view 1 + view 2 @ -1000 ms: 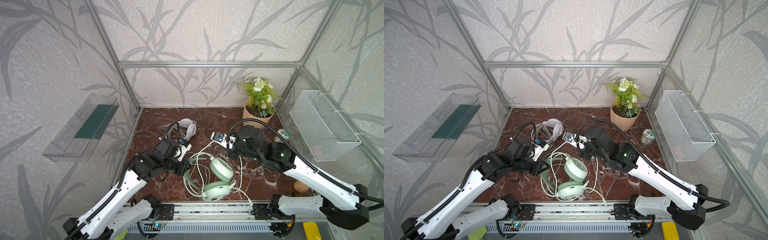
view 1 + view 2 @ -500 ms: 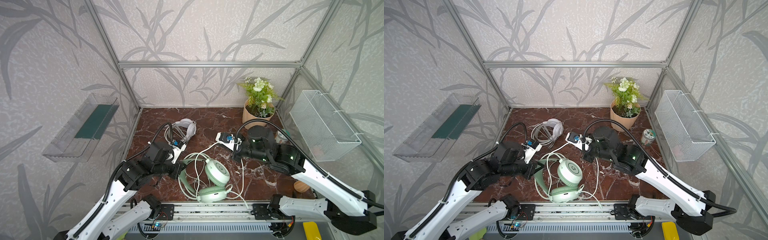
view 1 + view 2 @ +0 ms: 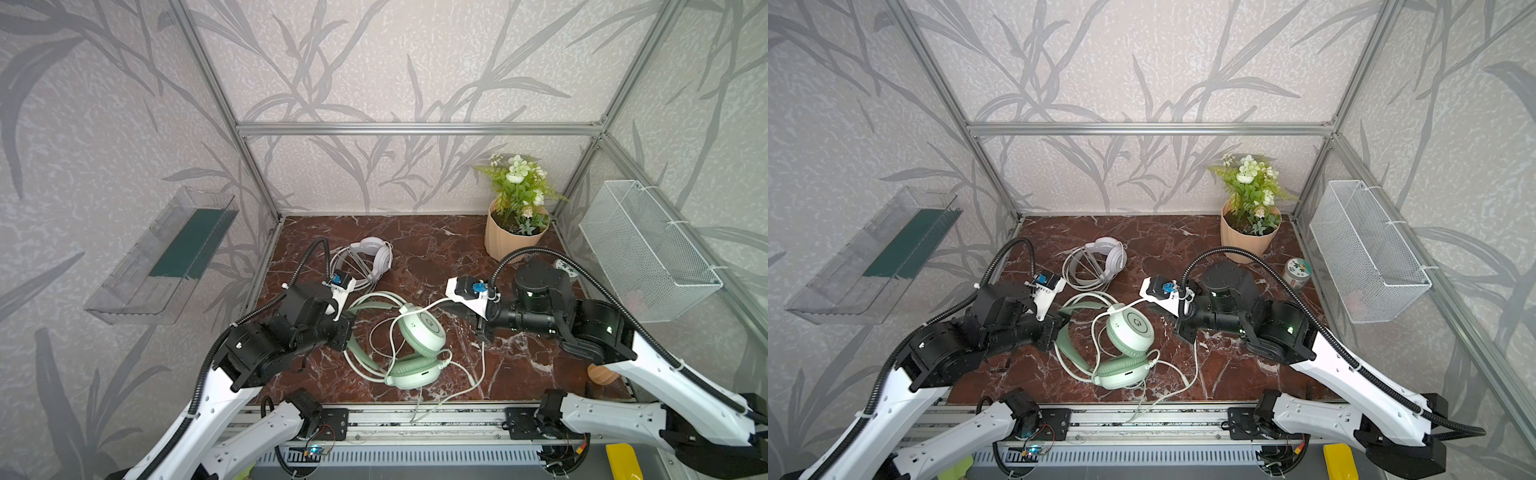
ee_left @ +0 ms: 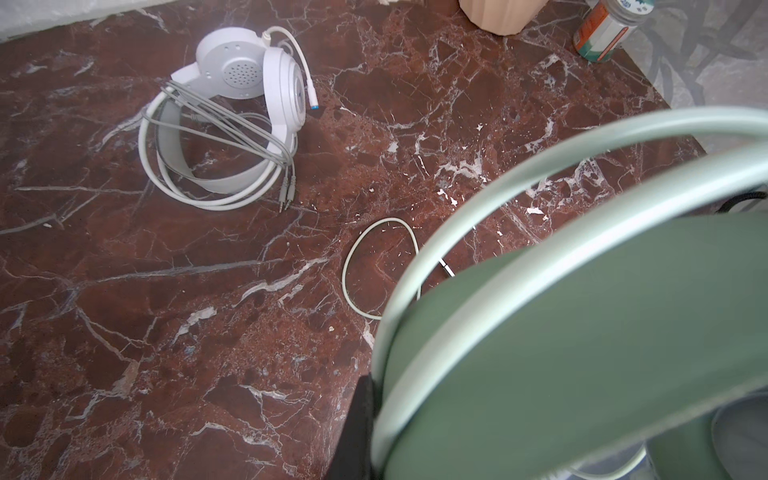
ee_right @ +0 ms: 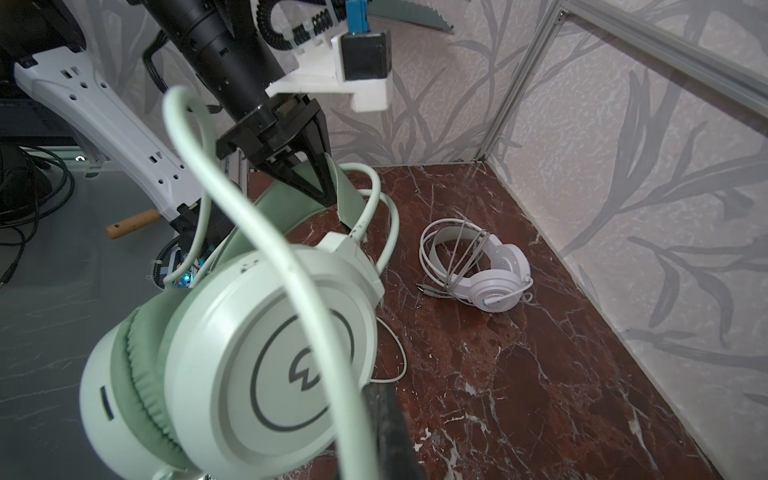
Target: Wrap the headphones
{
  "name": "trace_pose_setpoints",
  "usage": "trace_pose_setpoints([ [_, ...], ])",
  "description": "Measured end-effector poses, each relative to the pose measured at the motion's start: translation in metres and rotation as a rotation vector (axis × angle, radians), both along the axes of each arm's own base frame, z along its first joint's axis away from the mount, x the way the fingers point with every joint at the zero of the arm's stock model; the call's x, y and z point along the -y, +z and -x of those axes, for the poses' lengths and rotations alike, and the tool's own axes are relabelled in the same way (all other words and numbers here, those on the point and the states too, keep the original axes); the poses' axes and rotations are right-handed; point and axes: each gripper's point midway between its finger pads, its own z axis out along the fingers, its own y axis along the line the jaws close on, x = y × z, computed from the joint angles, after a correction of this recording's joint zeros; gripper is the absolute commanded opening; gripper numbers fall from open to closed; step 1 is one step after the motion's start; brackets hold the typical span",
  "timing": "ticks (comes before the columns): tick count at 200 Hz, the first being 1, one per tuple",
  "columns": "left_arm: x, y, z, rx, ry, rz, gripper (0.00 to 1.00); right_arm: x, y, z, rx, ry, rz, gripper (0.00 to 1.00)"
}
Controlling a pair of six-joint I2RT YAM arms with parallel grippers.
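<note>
Your left gripper (image 5: 322, 189) is pressed together on the dark green inner strap (image 4: 582, 332) of the mint headphones (image 3: 415, 370). In both top views it sits left of centre, at the outer curve of the headband. Your right gripper (image 3: 453, 308), right of centre, is closed as well. The pale cable (image 3: 482, 365) runs from the lower ear cup's side, bending past the upper cup, to its tips, so it looks pinched there, though the tips themselves are mostly hidden.

In a top view the mint set is in the lower middle. Its cable lies around it in loose loops, and one end trails over the front rail (image 3: 457, 419). The white headphones (image 3: 374, 259) sit well apart, toward the upper left of the marble floor (image 3: 436, 249), with their cord already wound across the band.

Expect light plastic. The band is probably springy but shape-holding, so it makes your best anchor, while the cups likely pivot and swing. The cable looks thin, limp and smooth, so it may slide through closed tips or snag on a cup or the rail. Take it close to the cup, feed short lengths, and avoid tugging where it enters the housing.
</note>
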Motion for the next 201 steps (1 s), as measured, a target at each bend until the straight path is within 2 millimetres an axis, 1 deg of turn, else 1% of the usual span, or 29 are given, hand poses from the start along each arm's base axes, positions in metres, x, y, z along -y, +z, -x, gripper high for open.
trace_pose_setpoints([
  [26, 0.005, 0.011, 0.006, 0.011, -0.033, 0.047, 0.00, 0.003, -0.009, 0.000, -0.006, -0.010, 0.018, 0.00],
  [57, 0.017, 0.013, 0.017, -0.018, -0.109, 0.097, 0.00, 0.004, -0.022, -0.006, 0.003, -0.038, 0.050, 0.00],
  [76, 0.027, 0.013, 0.024, -0.049, -0.162, 0.129, 0.00, 0.002, -0.021, -0.011, 0.020, -0.047, 0.049, 0.00],
  [98, 0.034, 0.014, 0.030, -0.073, -0.202, 0.159, 0.00, -0.007, -0.016, -0.021, 0.051, -0.062, 0.038, 0.00],
  [110, 0.037, 0.016, 0.032, -0.079, -0.220, 0.176, 0.00, -0.011, -0.016, -0.032, 0.075, -0.092, 0.039, 0.00],
  [128, 0.040, 0.021, 0.035, -0.078, -0.237, 0.205, 0.00, -0.013, -0.016, -0.059, 0.087, -0.173, 0.020, 0.00],
  [147, 0.042, 0.035, 0.039, -0.063, -0.247, 0.248, 0.00, 0.003, -0.020, -0.104, 0.057, -0.322, -0.025, 0.00],
  [162, 0.045, 0.047, 0.041, -0.050, -0.244, 0.297, 0.00, 0.012, -0.027, -0.127, 0.028, -0.400, -0.059, 0.00],
  [177, 0.048, 0.057, 0.040, -0.049, -0.226, 0.349, 0.00, 0.010, -0.034, -0.137, -0.004, -0.424, -0.077, 0.00],
  [201, 0.053, 0.067, 0.038, -0.062, -0.206, 0.415, 0.00, -0.007, -0.043, -0.141, -0.055, -0.397, -0.117, 0.00],
])
